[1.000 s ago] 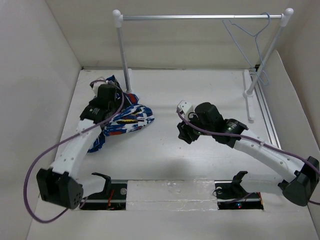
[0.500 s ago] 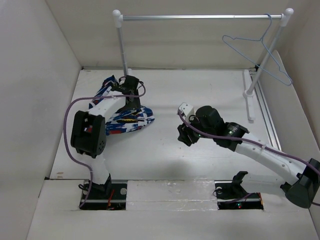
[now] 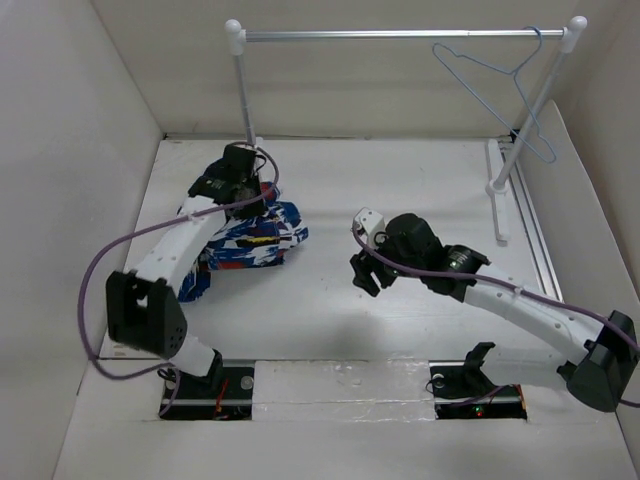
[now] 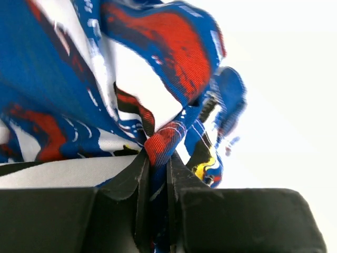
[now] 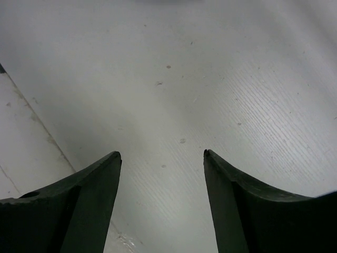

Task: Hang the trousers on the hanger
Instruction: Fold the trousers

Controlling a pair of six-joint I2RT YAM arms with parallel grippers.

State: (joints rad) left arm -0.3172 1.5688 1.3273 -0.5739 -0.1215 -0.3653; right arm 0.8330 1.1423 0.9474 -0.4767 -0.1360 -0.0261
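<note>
The trousers (image 3: 258, 238), a crumpled heap of blue, white, red and black print, lie on the left half of the white table. My left gripper (image 3: 252, 192) reaches down onto the heap's far edge. In the left wrist view this gripper (image 4: 156, 158) is shut on a bunched red and blue fold of the trousers (image 4: 174, 63). The light-blue wire hanger (image 3: 512, 73) hangs by its hook at the right end of the rail, tilted. My right gripper (image 3: 362, 272) hovers low over the bare table near the middle. In the right wrist view it (image 5: 162, 154) is open with nothing between its fingers.
A silver rail (image 3: 400, 34) on two white posts (image 3: 246, 110) spans the back of the table, its right foot (image 3: 497, 190) near the right edge. White walls close in the left, back and right sides. Purple cables loop from both arms.
The left arm has swung round over the heap and its gripper has gone from open to shut on the cloth. The right gripper has opened wider. The hanger has swung on the rail.
</note>
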